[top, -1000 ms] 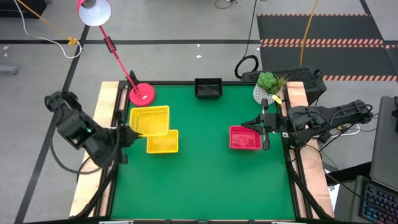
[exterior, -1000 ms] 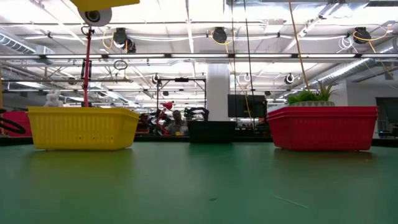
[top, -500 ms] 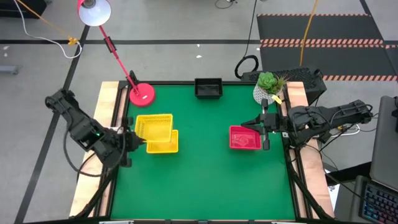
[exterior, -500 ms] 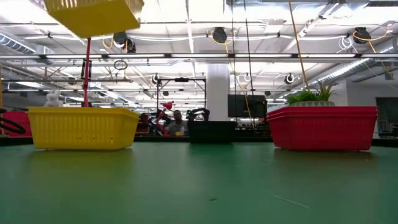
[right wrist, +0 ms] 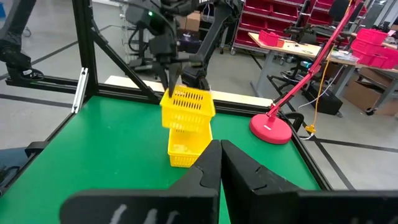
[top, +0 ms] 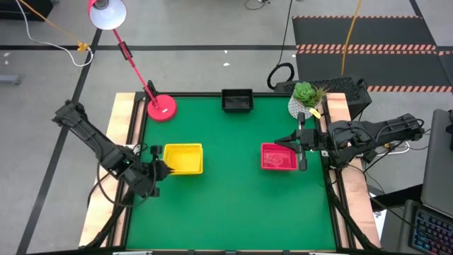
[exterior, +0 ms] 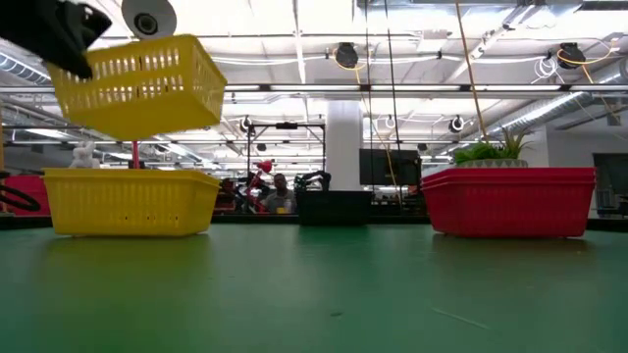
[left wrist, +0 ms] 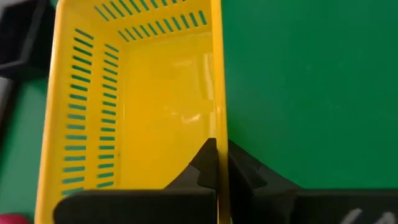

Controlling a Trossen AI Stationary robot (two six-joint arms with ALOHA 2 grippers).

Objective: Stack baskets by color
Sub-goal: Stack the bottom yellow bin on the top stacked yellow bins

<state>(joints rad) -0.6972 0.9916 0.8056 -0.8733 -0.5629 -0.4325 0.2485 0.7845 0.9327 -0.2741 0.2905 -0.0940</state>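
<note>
A yellow basket hangs tilted in the air right above a second yellow basket, which stands on its bottom on the green table. In the high view the lifted basket covers the lower one. My left gripper is shut on the lifted basket at its left end. A red basket stands at the table's right, and a black basket at the middle of the far edge. My right gripper hovers shut over the red basket's right part, touching nothing. My left gripper pinches the lifted basket's near long wall at its left end, one finger inside the basket and one outside. The fingers come from the table's left, slanting down, and lie along the wall. The basket is clear of the lower one, tilted.
A red lamp stands with its base at the far left corner, its arm reaching up over the left edge. A white plant pot sits at the far right corner. The table's middle and near half are bare green mat.
My left gripper has come down with the yellow basket, from high above the table to just over the second yellow basket. Seen from above, the lifted basket now lies over the lower one instead of beyond it. My right gripper has kept still.
</note>
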